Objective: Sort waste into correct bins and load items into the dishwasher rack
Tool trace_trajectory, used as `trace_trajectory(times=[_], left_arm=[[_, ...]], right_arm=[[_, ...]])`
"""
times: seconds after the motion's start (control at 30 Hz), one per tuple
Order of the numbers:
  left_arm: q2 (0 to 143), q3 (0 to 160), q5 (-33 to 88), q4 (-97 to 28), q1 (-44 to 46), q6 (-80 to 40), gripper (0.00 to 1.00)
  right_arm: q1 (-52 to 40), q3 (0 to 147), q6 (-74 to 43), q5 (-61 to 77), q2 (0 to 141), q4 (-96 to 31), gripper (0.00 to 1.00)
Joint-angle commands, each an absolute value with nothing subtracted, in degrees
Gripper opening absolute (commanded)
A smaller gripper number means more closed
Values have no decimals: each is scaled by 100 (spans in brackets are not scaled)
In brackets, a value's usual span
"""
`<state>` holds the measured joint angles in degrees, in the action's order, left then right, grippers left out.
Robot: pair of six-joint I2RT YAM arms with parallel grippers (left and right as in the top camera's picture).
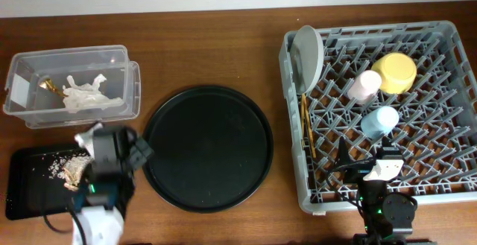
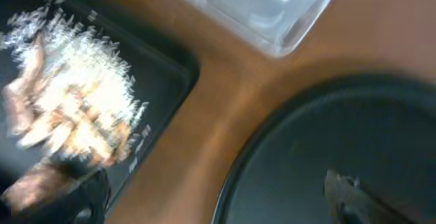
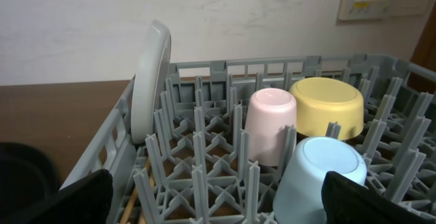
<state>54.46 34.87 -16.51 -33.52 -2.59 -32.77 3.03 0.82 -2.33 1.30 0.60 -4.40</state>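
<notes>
Crumpled white paper (image 1: 89,96) with a gold bit (image 1: 48,87) lies in the clear tub (image 1: 74,51). Tan food scraps (image 1: 71,169) (image 2: 68,108) lie in the shallow black tray (image 1: 26,196) (image 2: 163,81). The grey rack (image 1: 373,30) (image 3: 204,71) holds the plate (image 1: 307,55) (image 3: 150,81) on edge, the pink cup (image 1: 364,86) (image 3: 271,125), the yellow-green bowl (image 1: 394,72) (image 3: 327,108), the blue cup (image 1: 379,121) (image 3: 320,180) and the chopsticks (image 1: 305,126) (image 3: 131,207). My left gripper (image 1: 115,139) (image 2: 218,203) is open and empty beside the black tray. My right gripper (image 1: 367,159) (image 3: 221,203) is open and empty over the rack's front.
The large round black tray (image 1: 207,148) (image 2: 340,135) lies between the bins and the rack, close to my left gripper. The clear tub's corner (image 2: 272,13) shows in the left wrist view. The table's front edge is near both arms.
</notes>
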Motion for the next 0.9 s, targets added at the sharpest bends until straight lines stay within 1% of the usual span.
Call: trace_trajectory(times=[0.0, 0.07, 0.17, 0.3, 0.37, 0.4, 0.5, 0.57, 0.7, 0.87], left_arm=[[4298, 2206, -1568, -2314, -239, -3205, 100], [3704, 1634, -1562, -1986, -239, -3208, 100], [3006, 1100, -1476, -1957, -239, -3210, 100], [2108, 642, -1433, -1450, -222, -3201, 100], [1739, 504, -1426, -1369, -211, -2908, 100], [1553, 436, -1361, -1345, -200, -2563, 100], [1262, 322, -834, -908, -78, -1004, 100], [1186, 207, -676, -552, 51, -397, 100], [871, 47, -707, -379, 276, -47, 100], [222, 47, -794, -379, 290, 10, 100]], right_arm=[[346, 32, -191, 62, 21, -451, 98], [346, 32, -191, 62, 21, -451, 98], [346, 32, -191, 60, 21, -454, 98], [346, 32, -191, 62, 21, -454, 99], [346, 32, -191, 60, 21, -454, 98], [346, 32, -191, 60, 21, -451, 98], [346, 32, -191, 62, 21, -451, 98], [346, 32, -191, 60, 21, -451, 98], [346, 32, -191, 62, 21, -451, 98], [346, 32, -191, 62, 21, -454, 98]])
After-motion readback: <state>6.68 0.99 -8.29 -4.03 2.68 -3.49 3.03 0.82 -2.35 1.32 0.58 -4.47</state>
